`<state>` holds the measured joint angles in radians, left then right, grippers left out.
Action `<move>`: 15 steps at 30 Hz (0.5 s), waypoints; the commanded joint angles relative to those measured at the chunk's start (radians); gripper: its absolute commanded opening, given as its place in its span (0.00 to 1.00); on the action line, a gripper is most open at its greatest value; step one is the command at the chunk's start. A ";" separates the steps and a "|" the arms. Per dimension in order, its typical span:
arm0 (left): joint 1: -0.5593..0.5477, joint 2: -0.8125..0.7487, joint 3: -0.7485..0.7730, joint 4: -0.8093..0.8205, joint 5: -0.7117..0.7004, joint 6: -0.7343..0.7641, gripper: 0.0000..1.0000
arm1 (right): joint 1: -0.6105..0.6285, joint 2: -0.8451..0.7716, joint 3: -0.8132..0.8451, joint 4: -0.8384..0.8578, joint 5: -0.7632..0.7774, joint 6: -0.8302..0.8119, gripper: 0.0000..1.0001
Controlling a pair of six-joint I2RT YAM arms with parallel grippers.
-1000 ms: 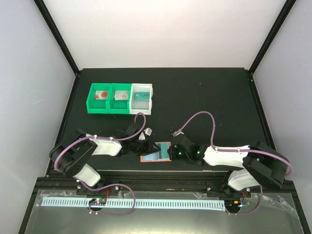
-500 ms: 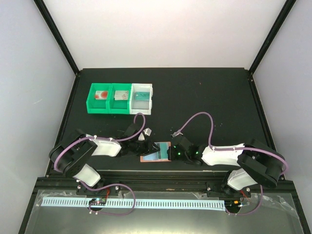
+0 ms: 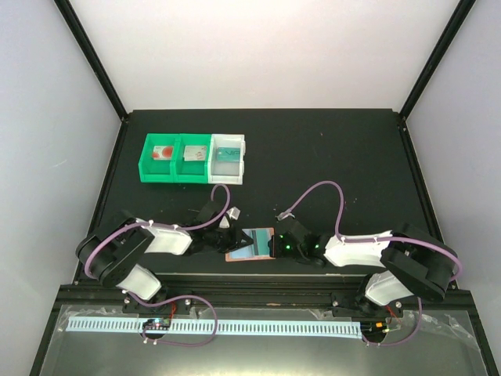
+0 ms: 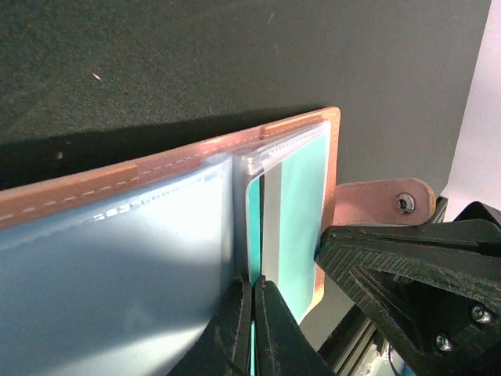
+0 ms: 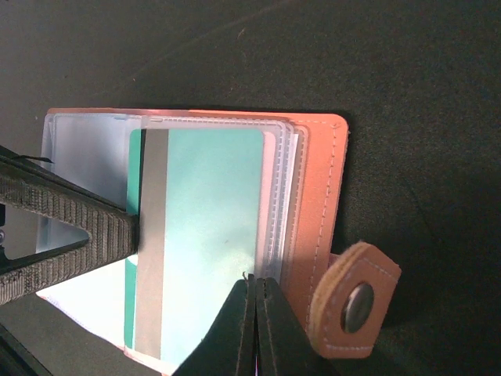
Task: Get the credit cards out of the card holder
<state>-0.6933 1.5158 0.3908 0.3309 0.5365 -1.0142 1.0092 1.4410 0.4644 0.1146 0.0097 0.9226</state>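
The salmon-pink card holder (image 3: 266, 251) lies open near the table's front edge, between my two grippers. In the left wrist view, my left gripper (image 4: 252, 283) is shut on the near edge of a teal credit card (image 4: 301, 204) with a grey stripe. The card sits partly in the holder's (image 4: 156, 168) clear pocket. In the right wrist view, my right gripper (image 5: 252, 278) is shut on the clear sleeve edge of the card holder (image 5: 317, 188), beside the same teal card (image 5: 211, 227). The holder's snap tab (image 5: 356, 301) curls up to the right.
Two green bins (image 3: 174, 158) and one white bin (image 3: 228, 159) stand in a row at the back left. A white card with a red disc (image 3: 163, 152), a greyish card (image 3: 193, 153) and a teal card (image 3: 229, 150) lie in them. The left gripper's finger (image 5: 70, 227) shows in the right wrist view.
My left gripper has shifted slightly left at the holder's left side. The right gripper edged slightly left. The holder has stayed in place.
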 commanded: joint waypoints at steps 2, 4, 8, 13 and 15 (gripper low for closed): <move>0.002 -0.031 0.000 0.004 0.048 0.018 0.02 | 0.006 0.030 -0.027 -0.014 -0.013 0.011 0.02; 0.009 -0.035 -0.005 -0.004 0.048 0.024 0.01 | 0.006 0.029 -0.027 -0.020 -0.010 0.011 0.02; 0.025 -0.044 -0.014 -0.023 0.054 0.034 0.02 | 0.006 0.026 -0.029 -0.024 -0.006 0.009 0.02; 0.044 -0.064 -0.015 -0.052 0.053 0.062 0.06 | 0.007 0.028 -0.029 -0.027 -0.004 0.005 0.02; 0.046 -0.072 -0.011 -0.079 0.041 0.076 0.08 | 0.006 0.031 -0.028 -0.027 -0.005 0.005 0.02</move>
<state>-0.6601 1.4731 0.3767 0.3046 0.5735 -0.9852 1.0100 1.4464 0.4625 0.1326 -0.0006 0.9260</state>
